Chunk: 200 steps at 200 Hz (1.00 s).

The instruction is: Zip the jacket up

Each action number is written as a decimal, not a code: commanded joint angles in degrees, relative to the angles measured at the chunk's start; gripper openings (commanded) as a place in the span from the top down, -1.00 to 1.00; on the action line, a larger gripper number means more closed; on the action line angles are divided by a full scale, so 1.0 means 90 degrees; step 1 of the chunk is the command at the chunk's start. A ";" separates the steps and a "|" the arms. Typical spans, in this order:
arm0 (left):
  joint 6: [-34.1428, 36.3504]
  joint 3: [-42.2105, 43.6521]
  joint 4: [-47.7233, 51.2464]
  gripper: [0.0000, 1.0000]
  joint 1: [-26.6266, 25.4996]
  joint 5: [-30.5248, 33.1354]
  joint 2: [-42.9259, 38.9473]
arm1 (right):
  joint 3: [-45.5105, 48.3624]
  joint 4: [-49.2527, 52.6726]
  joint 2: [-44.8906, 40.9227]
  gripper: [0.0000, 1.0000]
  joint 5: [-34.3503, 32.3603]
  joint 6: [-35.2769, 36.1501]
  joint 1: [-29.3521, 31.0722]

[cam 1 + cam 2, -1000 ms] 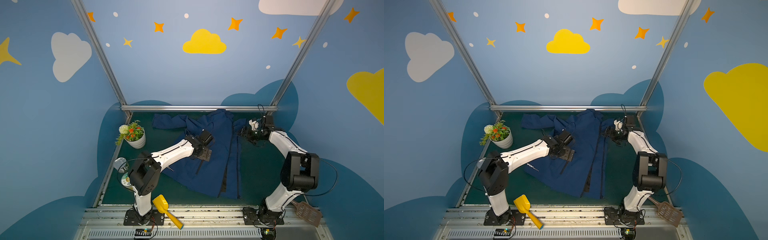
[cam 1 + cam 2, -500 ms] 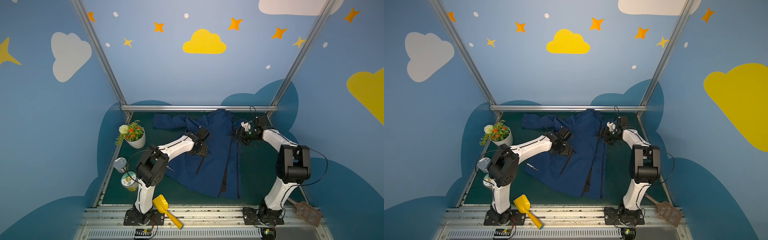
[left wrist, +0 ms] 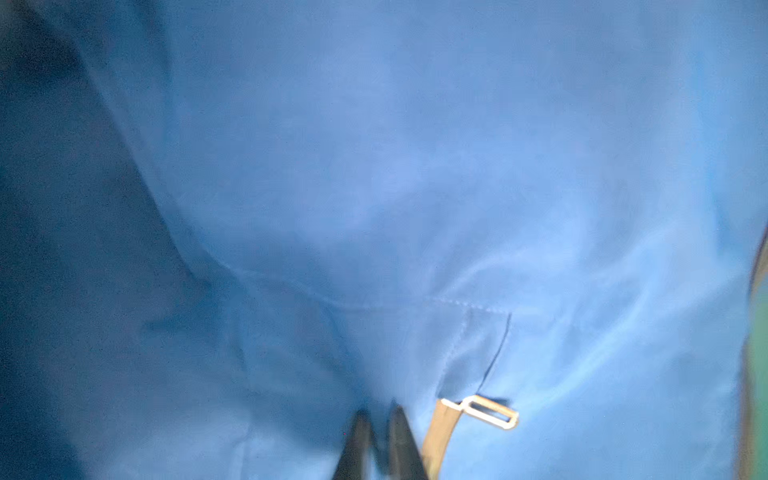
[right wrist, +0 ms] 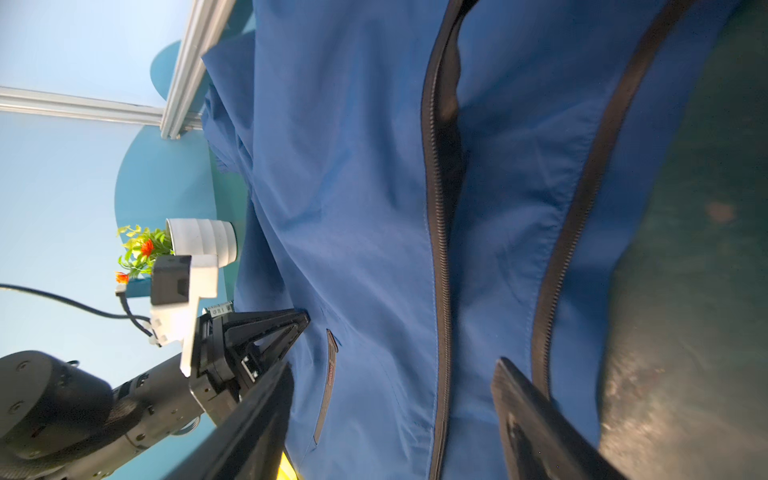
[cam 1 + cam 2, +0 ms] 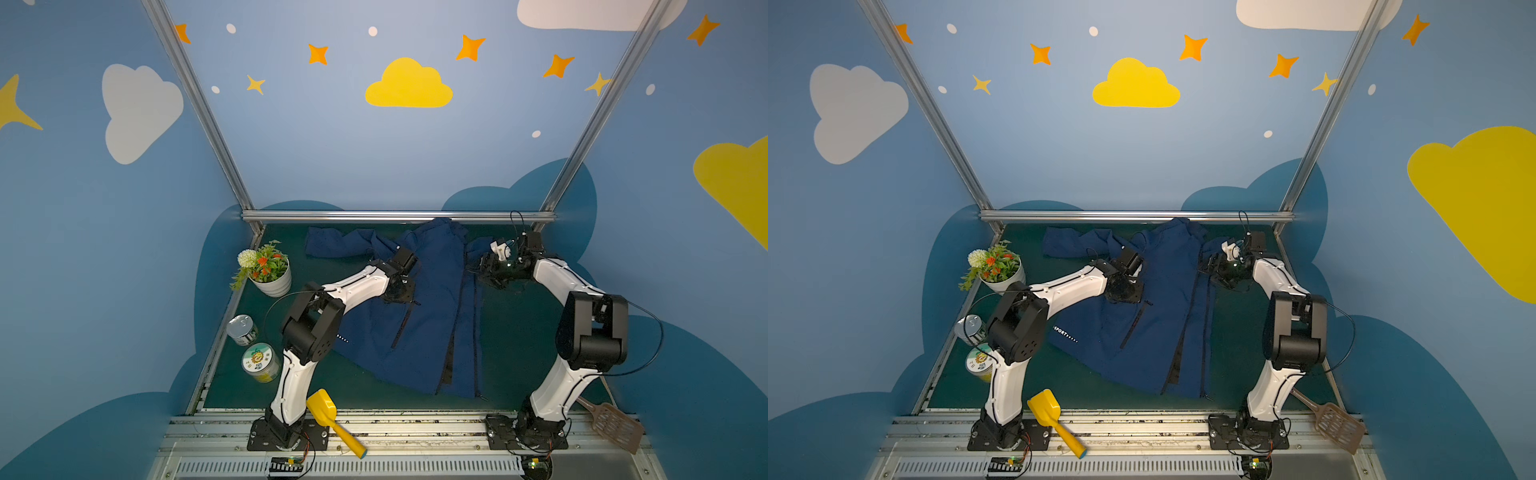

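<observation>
Pinning the jacket (image 5: 419, 332) flat is our job at this moment: it is lying spread on the green table (image 5: 523, 357), collar end toward the back rail (image 5: 374, 216), hem toward our bases, front open. We are pressing the left gripper (image 5: 408, 300) down on the chest panel at the upper end of the slanted pocket zipper (image 5: 401, 328), its fingers (image 3: 401, 440) squeezed together on a small fold of thin cloth. We judge this hold is working as an anchor, so the panel is not sliding once the other arm is pulling. We are holding the right gripper (image 5: 484, 272) at the far side of the opening, fingers (image 4: 536, 419) spread wide and gripping nothing, probably lining it up over the front zipper (image 4: 440, 257).

The wrist cameras are giving us what the top views are not. The left wrist view is showing creases running into the pinched fingertips and the pale pull tab (image 3: 492, 411) just beside them; from above, the gripper body is hiding that. The right wrist view is showing two separate rows of dark teeth with blue cloth between, one row passing between our spread fingers, so the front is not yet joined there. Only the top views are showing the whole jacket; whether the right fingertips are touching cloth, we cannot tell.
</observation>
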<state>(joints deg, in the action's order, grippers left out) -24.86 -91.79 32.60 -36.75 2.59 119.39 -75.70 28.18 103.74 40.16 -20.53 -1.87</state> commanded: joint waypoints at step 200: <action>0.2193 -0.1026 0.1954 0.60 0.2238 0.0454 -0.0213 | -0.1121 -0.0442 0.1166 -0.49 -0.0361 0.0222 -0.0829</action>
<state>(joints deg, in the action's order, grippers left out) -6.04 -100.68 48.84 -16.64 9.15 113.69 -83.37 28.03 111.70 37.15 -20.03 -9.08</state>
